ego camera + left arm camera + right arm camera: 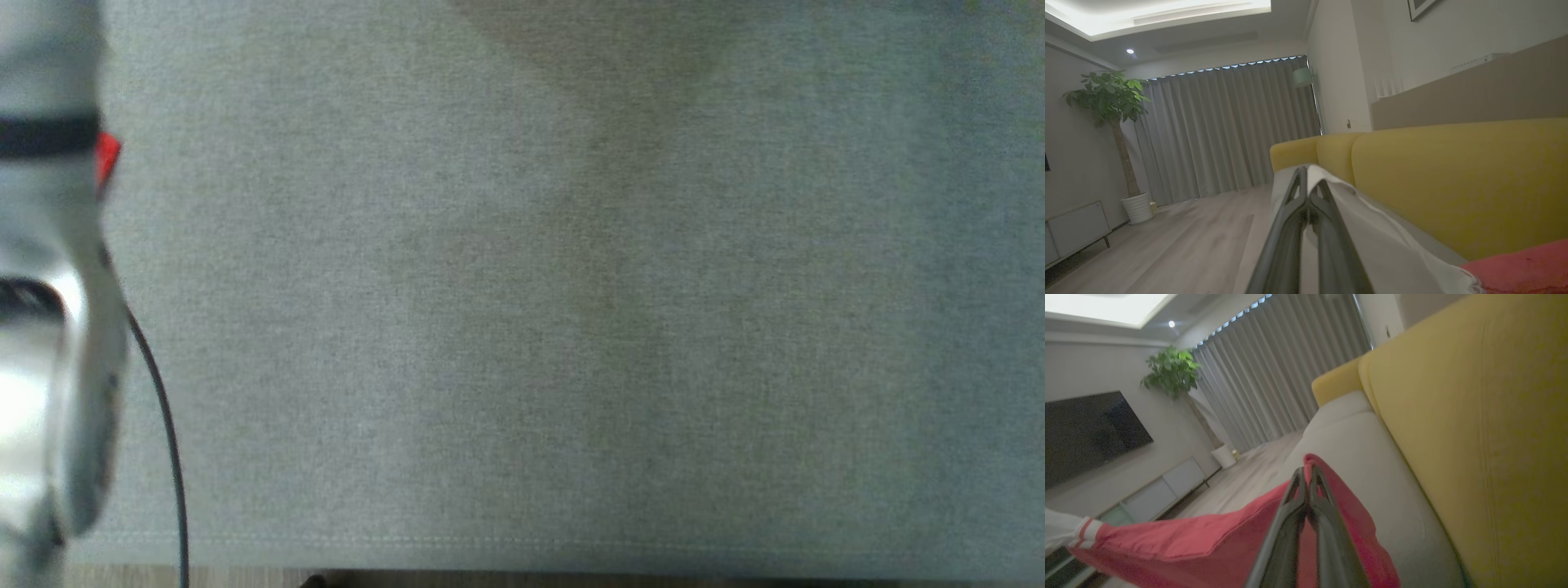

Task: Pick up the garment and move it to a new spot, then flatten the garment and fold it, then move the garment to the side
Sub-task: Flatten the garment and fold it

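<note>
So both arms have the garment [1208, 539] up off the sofa [1474, 416], strung between them. The right gripper [1306, 473] has its jaws pressed together on a red fold. The left gripper [1310, 181] is pinching the white part the same way, with a bit of white cloth poking up between the tips. The head view mostly shows bare grey seat [571, 327], plus a pale forearm [49, 327] and a cable [167, 425] at the left edge, so my guess is that's the landing spot.

What worries me from here:

- Both grips look like thin pinches near an edge. If the arms drift apart while carrying, the cloth goes taut and I'd expect it to pop out of one jaw. Then it hangs from one corner and lands in a heap.
- The middle sags between the grippers. Lower it too early and the sag probably hits the seat first and bunches up, which makes flattening way harder.
- I can't tell how many layers each jaw has. If one has grabbed two, the garment won't open out flat on release.
- That cable hangs close by the arm, so a snag is possible.
</note>
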Tool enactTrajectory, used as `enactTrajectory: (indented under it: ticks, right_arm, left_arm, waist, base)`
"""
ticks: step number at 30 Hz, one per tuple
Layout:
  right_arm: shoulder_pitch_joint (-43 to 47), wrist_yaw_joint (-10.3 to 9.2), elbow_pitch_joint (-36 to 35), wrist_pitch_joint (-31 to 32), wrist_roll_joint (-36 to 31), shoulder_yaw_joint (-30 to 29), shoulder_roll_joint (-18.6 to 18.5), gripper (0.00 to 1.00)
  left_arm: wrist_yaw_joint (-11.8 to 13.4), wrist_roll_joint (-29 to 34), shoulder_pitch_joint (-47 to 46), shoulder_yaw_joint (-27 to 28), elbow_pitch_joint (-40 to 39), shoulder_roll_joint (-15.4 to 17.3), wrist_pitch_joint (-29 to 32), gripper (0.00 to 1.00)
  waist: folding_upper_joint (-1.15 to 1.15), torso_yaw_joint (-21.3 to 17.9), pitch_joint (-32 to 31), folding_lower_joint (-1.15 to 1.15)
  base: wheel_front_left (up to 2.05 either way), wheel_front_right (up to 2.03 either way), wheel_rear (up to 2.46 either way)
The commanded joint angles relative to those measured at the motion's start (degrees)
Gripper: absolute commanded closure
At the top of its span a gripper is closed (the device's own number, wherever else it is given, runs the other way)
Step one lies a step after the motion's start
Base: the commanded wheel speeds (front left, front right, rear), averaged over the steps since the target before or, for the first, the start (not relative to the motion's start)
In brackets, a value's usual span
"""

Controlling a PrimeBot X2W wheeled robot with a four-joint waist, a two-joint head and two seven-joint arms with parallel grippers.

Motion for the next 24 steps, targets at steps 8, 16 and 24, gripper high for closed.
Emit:
enactTrajectory:
  ticks: [8, 16, 24]
  right_arm:
    - [11.79, 0.22, 4.90, -4.13, 2.77, 13.72, -2.44, 1.00]
    - [22.11, 0.22, 9.44, -1.57, 5.36, 26.95, -4.85, 1.00]
    - [28.95, 0.22, 12.20, 1.04, 9.08, 33.87, -6.83, 1.00]
  left_arm:
    - [-2.42, 1.78, 17.29, -1.88, -3.63, 4.39, -0.26, 1.00]
    - [-6.58, 2.49, 36.29, -6.50, 0.17, 10.30, -0.26, 1.00]
    - [-8.08, -2.91, 47.88, -12.63, 0.55, 14.16, 3.35, 1.00]
  waist:
    - [0.00, 0.58, -4.01, -0.01]
    - [0.00, 0.31, -13.30, -0.01]
    - [0.00, 0.20, -20.07, -0.01]
  base:
    - [0.00, 0.00, 0.00]
    - [0.00, 0.00, 0.00]
    - [0.00, 0.00, 0.00]
